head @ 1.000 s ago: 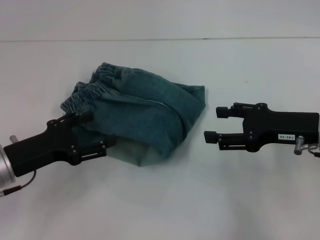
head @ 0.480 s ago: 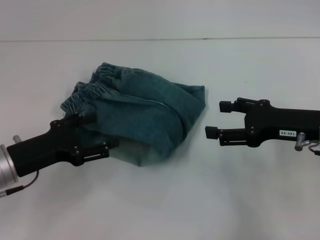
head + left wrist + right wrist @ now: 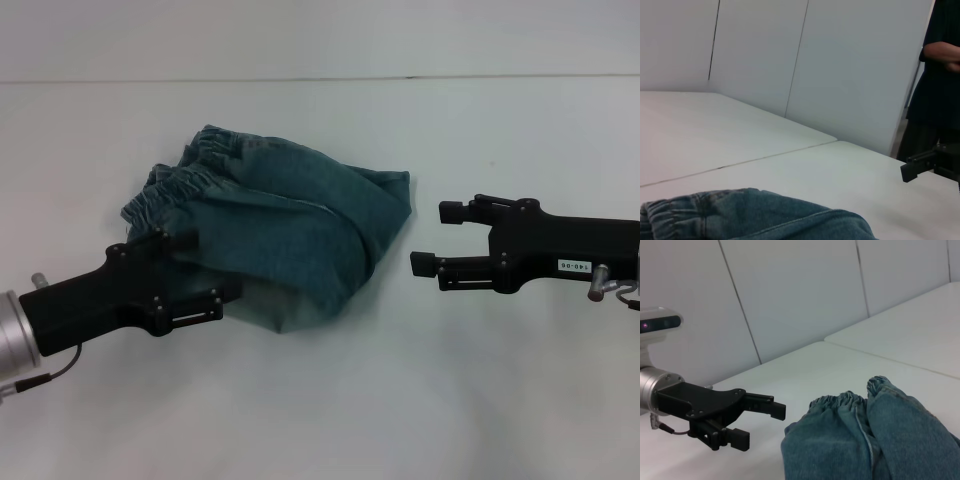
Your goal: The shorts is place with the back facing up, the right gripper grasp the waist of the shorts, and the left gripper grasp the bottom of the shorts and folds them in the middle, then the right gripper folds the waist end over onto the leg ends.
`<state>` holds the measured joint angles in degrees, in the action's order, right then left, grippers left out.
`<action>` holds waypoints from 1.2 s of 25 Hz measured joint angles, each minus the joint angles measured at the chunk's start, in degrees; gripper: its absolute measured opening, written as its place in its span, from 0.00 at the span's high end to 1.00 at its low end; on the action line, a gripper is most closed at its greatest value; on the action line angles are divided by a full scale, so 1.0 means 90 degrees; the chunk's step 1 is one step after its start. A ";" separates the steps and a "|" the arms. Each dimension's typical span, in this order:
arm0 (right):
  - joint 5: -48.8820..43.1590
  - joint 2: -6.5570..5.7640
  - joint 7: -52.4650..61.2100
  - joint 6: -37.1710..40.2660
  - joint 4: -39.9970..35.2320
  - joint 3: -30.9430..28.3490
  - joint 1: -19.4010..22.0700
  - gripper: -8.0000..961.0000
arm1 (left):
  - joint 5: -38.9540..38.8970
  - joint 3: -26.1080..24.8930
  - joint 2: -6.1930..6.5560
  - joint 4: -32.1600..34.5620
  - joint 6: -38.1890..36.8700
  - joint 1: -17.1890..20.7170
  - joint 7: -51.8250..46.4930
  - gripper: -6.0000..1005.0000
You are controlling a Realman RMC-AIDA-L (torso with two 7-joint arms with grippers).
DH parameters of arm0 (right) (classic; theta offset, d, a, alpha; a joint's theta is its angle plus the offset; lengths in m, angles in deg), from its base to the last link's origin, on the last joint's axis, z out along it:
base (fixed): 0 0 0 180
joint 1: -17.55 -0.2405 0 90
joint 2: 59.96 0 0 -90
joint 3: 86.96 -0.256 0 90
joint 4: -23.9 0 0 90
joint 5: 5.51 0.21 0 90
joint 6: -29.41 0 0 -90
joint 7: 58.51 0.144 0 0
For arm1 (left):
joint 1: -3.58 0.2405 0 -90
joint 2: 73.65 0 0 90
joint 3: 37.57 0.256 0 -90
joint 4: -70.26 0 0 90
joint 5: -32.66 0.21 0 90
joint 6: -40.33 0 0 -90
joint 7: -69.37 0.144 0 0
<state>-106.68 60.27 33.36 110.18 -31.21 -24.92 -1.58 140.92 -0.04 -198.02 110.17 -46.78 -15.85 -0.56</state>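
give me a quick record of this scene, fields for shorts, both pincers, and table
shorts: crumpled into a bundle on the table, ruffled waist on top toward the robot's left
left pincer: open, low at the near left edge of the shorts, holding nothing
right pincer: open, empty, off the shorts' right edge, apart from the cloth
table: white
fold state: not folded yet

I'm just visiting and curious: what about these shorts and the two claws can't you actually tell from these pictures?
- Head view: the shorts lie bunched; leg hems, pockets and patch are folded out of sight.
- Head view: the left gripper overlaps the denim, hiding any contact.
- Left wrist view: its own jaws are out of frame.
- Right wrist view: the right gripper is not shown.
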 joint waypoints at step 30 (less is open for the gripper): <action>0.0256 0.0000 -0.0111 -0.0218 0.0036 0.0130 0.0102 0.02 | -0.0165 -0.0079 -0.0003 0.0007 0.0061 -0.0144 -0.0033 0.06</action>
<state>-104.38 60.27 32.36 108.21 -30.89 -23.75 -0.66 139.43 -0.75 -198.05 110.23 -46.24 -17.14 -0.86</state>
